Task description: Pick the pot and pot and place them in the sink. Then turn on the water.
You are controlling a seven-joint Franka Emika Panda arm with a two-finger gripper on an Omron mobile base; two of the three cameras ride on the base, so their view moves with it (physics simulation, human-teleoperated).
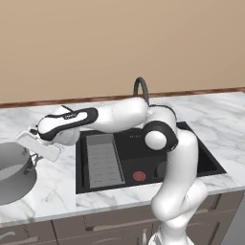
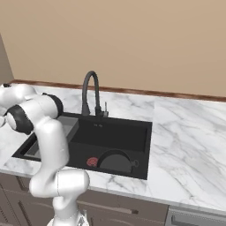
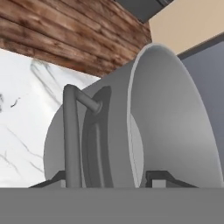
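Hand view, claw (image 3: pixel 113 177) straddling the grey stockpot (image 3: pixel 175 127) wall, one fingertip (image 3: pixel 159 177) inside the rim, the other by the loop handle (image 3: pixel 72 131), grip pressure unclear; base views, dark pot (image 2: pixel 115 162) in the sink (image 2: pixel 141 152), far to the claw's right.

The grey stockpot (image 1: pixel 14 172) is cut off by the left edge of the left base view. The claw (image 1: pixel 34 154) meets its rim there, but finger position is too small to resolve. In the hand view the fingertips (image 3: pixel 159 178) are mostly cut off at the bottom. The arm covers the middle of the sink (image 1: pixel 201 158) and the faucet (image 1: pixel 140 86) base. The dark pot (image 2: pixel 115 161) is partly hidden behind the front sink wall.
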